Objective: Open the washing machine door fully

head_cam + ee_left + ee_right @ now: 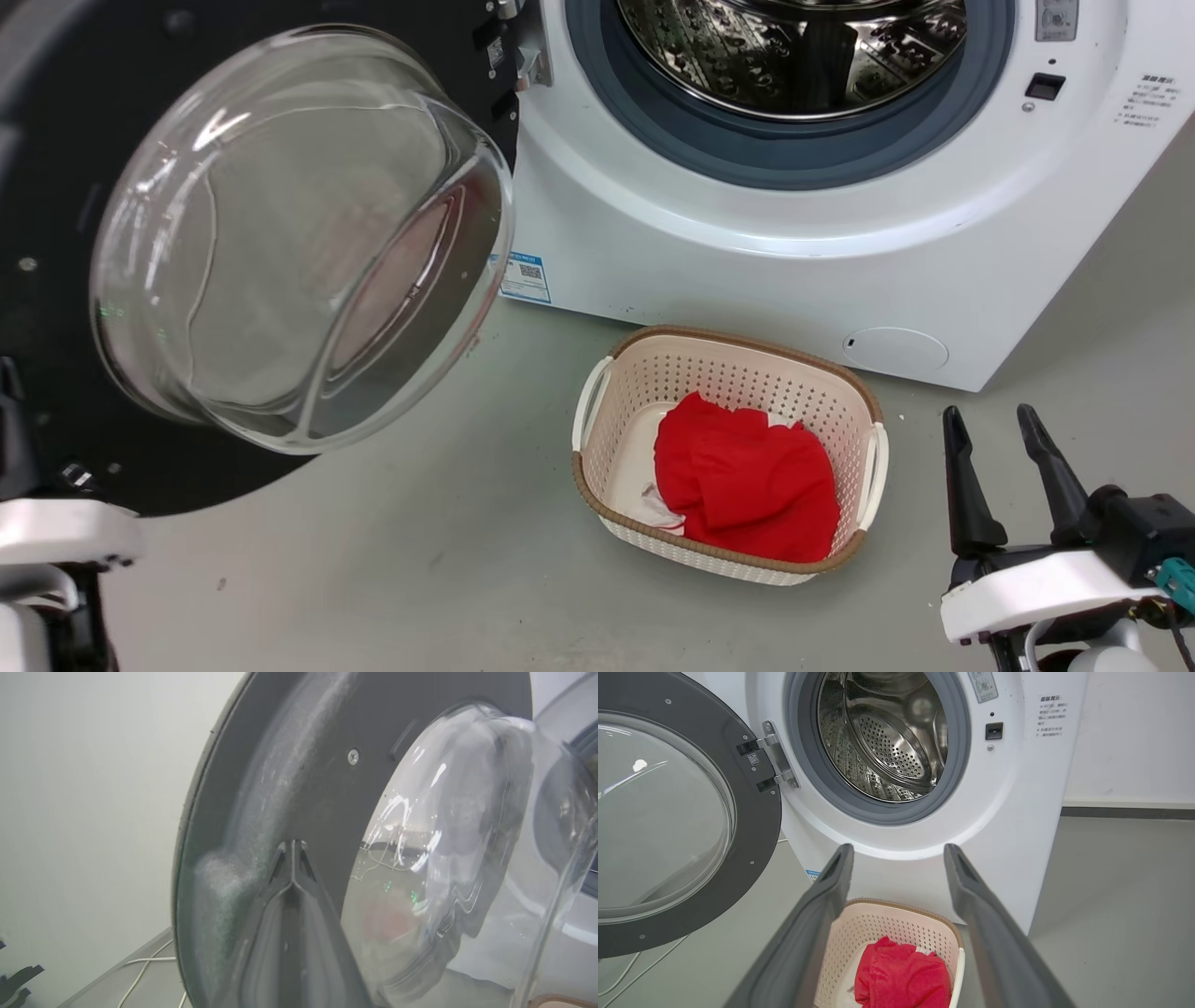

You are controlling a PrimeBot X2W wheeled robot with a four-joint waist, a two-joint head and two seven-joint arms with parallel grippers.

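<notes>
Washing machine door (261,252) wide, grey floor (373,560); left claw (293,847) closed, right claw (899,851) spread.

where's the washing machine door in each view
head view: washing machine door fills the upper left
left wrist view: door spans centre and right
right wrist view: door at left edge
shared landmark: cream basket, lower right of the door

Head looks down; left wrist hugs door (327,788); right faces drum (887,742)
</notes>
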